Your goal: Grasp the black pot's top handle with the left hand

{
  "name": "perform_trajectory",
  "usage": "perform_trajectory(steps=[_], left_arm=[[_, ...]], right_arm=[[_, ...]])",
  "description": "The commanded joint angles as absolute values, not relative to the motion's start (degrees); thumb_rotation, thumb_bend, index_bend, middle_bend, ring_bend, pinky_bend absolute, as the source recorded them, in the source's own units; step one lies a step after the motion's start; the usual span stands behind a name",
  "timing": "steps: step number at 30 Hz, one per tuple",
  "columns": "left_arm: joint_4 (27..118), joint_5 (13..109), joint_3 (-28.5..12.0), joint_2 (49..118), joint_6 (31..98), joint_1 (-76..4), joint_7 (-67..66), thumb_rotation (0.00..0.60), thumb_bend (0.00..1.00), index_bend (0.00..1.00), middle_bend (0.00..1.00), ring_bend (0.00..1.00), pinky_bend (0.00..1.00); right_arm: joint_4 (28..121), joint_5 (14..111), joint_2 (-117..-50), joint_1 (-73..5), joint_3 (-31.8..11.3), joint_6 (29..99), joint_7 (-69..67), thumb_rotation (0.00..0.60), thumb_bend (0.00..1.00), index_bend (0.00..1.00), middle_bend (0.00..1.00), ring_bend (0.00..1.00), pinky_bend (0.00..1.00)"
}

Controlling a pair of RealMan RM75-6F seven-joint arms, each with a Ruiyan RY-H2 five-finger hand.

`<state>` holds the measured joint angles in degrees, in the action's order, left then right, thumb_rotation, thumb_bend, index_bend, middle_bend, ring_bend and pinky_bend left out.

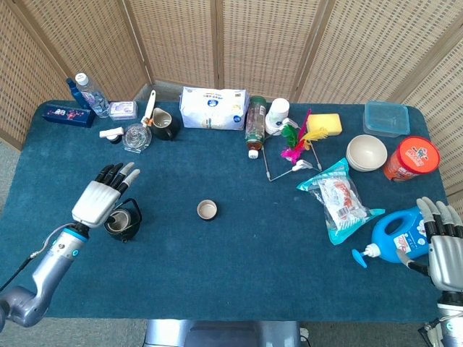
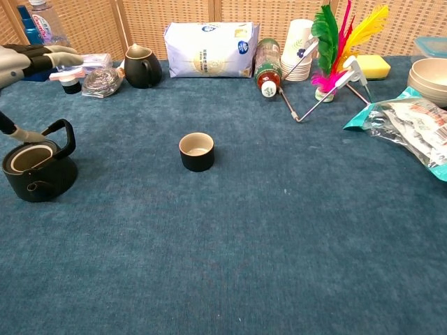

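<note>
The black pot (image 1: 121,220) (image 2: 38,169) stands on the blue table at the left, lidless, with its arched top handle (image 2: 61,134) upright. My left hand (image 1: 103,195) (image 2: 31,58) hovers over the pot with its fingers spread and holds nothing. In the chest view its thumb tip reaches close to the handle; whether they touch I cannot make out. My right hand (image 1: 443,244) is held open above the table's right edge, beside a blue detergent bottle (image 1: 394,236).
A small black cup (image 1: 207,210) (image 2: 196,151) stands right of the pot. Along the back are a dark jug (image 2: 142,65), a white bag (image 2: 209,48), water bottles and paper cups. A snack bag (image 1: 338,198), bowl (image 1: 366,152) and red tub (image 1: 411,158) lie right.
</note>
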<state>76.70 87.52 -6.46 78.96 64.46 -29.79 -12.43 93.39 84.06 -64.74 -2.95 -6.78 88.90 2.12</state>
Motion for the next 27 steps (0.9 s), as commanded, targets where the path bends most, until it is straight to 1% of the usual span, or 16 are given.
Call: perform_trajectory(steps=[1, 7, 15, 23, 25, 27], left_arm=[[76.4, 87.1, -6.5, 79.5, 64.0, -30.3, -13.1, 0.600, 0.00, 0.00, 0.00, 0.00, 0.08], [76.3, 85.2, -7.6, 80.9, 61.7, -32.5, -15.2, 0.600, 0.00, 0.00, 0.00, 0.00, 0.08], [76.6, 82.9, -7.1, 82.6, 59.0, -34.2, -19.0, 0.600, 0.00, 0.00, 0.00, 0.00, 0.08], [75.9, 81.2, -7.1, 84.8, 58.5, -35.1, -20.9, 0.600, 0.00, 0.00, 0.01, 0.01, 0.09], [76.0, 80.8, -7.1, 85.0, 58.4, -35.4, -21.9, 0.600, 0.00, 0.07, 0.11, 0.10, 0.20], [76.4, 80.2, -6.8, 84.8, 57.7, -35.6, -23.2, 0.600, 0.00, 0.28, 0.34, 0.32, 0.48]], right_arm=[[93.4, 84.0, -64.7, -2.9, -6.8, 89.0, 2.0, 0.600, 0.00, 0.00, 0.00, 0.00, 0.00], [93.6, 83.7, -64.2, -2.8, -7.0, 89.0, 0.9, 0.600, 0.00, 0.00, 0.00, 0.00, 0.00], [93.6, 83.7, -63.8, -2.6, -7.1, 89.1, 0.1, 0.600, 0.00, 0.00, 0.00, 0.00, 0.00], [93.7, 84.0, -63.3, -2.4, -7.2, 89.5, -0.8, 0.600, 0.00, 0.00, 0.00, 0.00, 0.00], [93.8, 84.0, -63.3, -2.4, -7.2, 89.6, -0.9, 0.600, 0.00, 0.00, 0.00, 0.00, 0.00], [93.8, 84.0, -63.2, -2.4, -7.2, 89.6, -1.0, 0.600, 0.00, 0.00, 0.00, 0.00, 0.00]])
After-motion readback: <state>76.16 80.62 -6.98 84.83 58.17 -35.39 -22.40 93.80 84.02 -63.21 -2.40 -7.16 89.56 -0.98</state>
